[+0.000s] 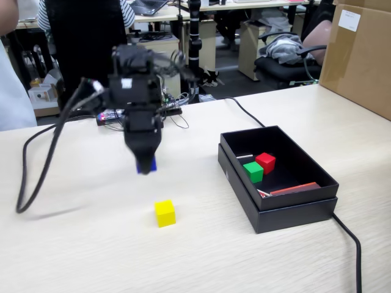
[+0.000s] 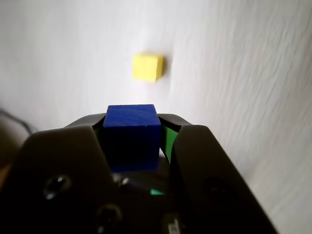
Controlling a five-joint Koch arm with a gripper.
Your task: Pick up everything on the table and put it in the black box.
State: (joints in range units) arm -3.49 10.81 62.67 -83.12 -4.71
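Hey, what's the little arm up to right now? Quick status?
Claw shut on blue cube, lifted off table. Red and green cubes in box. Yellow cube on table. Path looks clear.

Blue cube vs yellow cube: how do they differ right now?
Colour: the blue cube is deep blue, the yellow cube bright yellow.
Support: the blue cube is clamped in the gripper, held up off the table; the yellow cube sits on the table.
Contact: nothing touches the yellow cube.
Shared: both are alike in size and shape, and both are outside the black box.
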